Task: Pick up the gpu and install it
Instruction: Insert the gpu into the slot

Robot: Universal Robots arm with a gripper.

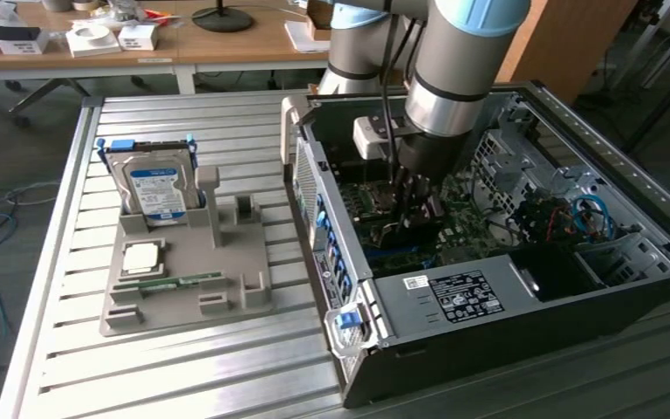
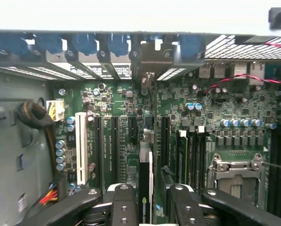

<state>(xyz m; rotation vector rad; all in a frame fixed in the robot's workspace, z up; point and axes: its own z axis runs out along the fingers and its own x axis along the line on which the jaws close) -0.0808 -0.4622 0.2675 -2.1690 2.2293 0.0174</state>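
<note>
On the slatted grey metal desk [image 1: 195, 367] lies a large black open computer case [image 1: 522, 349] on its side, at the exterior view's right. A grey moulded parts tray [image 1: 184, 305] sits at that view's left, carrying a boxy silver hard drive with a blue-white label [image 1: 154, 188] and a small narrow green memory stick [image 1: 184, 281]. The arm reaches down into the case over the green motherboard [image 2: 116, 99]. There the gpu [image 2: 145, 174], a thin flat dark expansion card seen edge-on, stands upright in a slot among the long black connectors and looks seated. The tool [image 2: 152, 202] straddles it with the fingers [image 2: 124, 205] apart: one is close beside the card and the other shows a clear gap, so nothing is clamped. The card is probably light and stiff but fragile, with exposed components and a delicate contact edge. It is best held by its two flat faces near the upper edge, kept square to the slot and pressed straight in without twisting.
</note>
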